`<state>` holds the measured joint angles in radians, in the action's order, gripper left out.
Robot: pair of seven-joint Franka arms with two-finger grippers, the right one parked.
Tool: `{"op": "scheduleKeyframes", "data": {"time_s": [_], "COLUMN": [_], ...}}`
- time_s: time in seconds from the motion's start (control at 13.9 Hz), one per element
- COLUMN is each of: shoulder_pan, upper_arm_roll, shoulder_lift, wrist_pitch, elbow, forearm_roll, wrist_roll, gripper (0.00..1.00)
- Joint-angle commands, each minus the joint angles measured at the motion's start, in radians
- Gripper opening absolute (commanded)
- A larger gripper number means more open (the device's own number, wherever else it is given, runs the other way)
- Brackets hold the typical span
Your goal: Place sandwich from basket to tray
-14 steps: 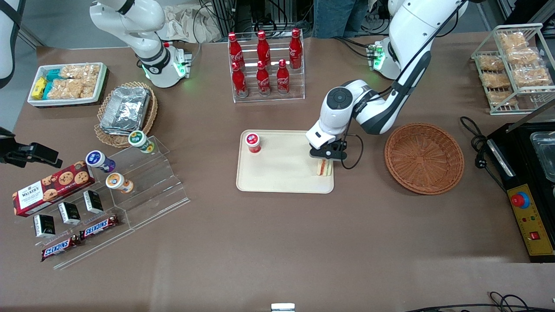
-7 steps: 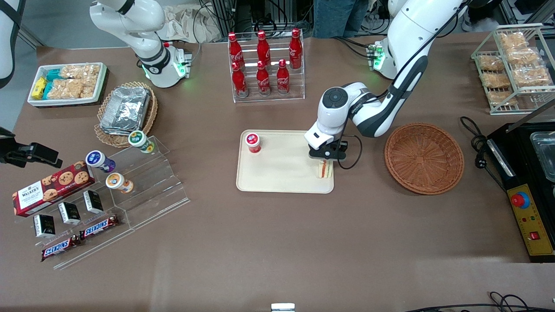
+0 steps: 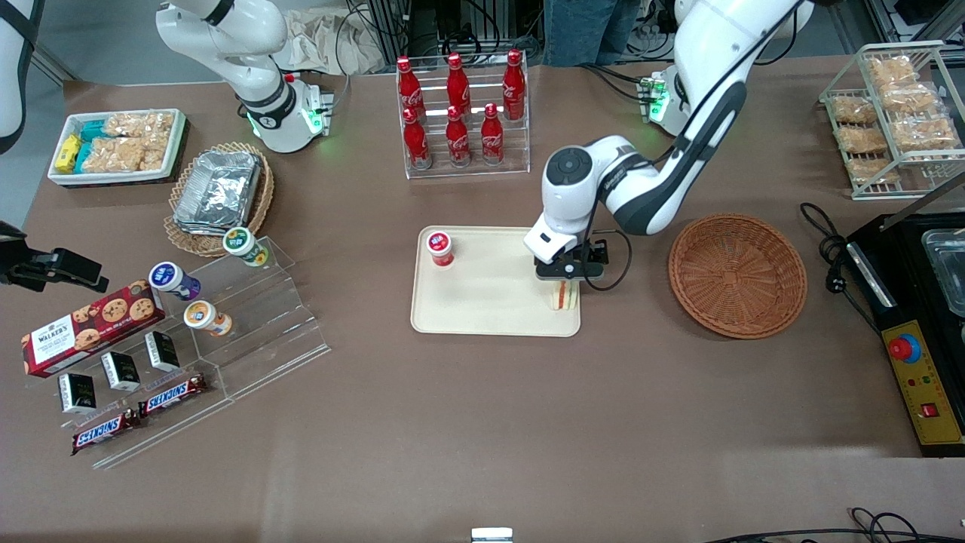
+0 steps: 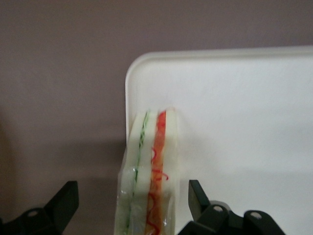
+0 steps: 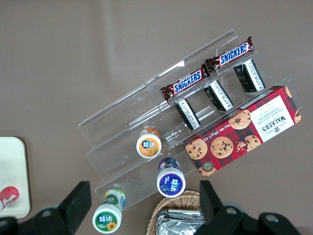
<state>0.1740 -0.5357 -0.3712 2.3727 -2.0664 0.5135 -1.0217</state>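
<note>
a clear acrylic tiered stand [image 5: 161,132] sits on the brown bench [image 5: 73,63]. two snickers bars [image 5: 209,69] lie on one step, three small dark packets [image 5: 217,94] on the next. a walkers cookie box [image 5: 244,131] rests beside them. three capped cups [image 5: 149,146] stand on the steps. a corner of the cream tray [image 5: 12,171] and a wicker basket with foil trays [image 5: 178,218] show.

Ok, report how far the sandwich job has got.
Nearly done. The basket is empty and the sandwich stands on its edge on the tray, in the corner nearest the basket. The pincer is just above it, open, with a finger clear on each side. Left to do: lift the arm away.
</note>
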Motion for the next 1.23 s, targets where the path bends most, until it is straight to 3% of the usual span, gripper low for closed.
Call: {"op": "scheduleKeyframes", "data": {"time_s": [0.0,0.43,0.72,1.15], "shoulder_pan": [-0.008,-0.027,-0.097,-0.088], "upper_arm_roll": [-0.007,-0.001,-0.001,0.230], "shoulder_lift": [0.115,0.137,0.143,0.271], "wrist_pitch": [-0.062,-0.263,-0.387,-0.654], "elbow": [0.032,0.202,0.334,0.410], "forearm_roll": [-0.041,-0.182,-0.292,-0.518], "wrist_roll": [-0.029,0.018,0.064,0.538], "gripper": [1.00,1.00,1.00,1.00]}}
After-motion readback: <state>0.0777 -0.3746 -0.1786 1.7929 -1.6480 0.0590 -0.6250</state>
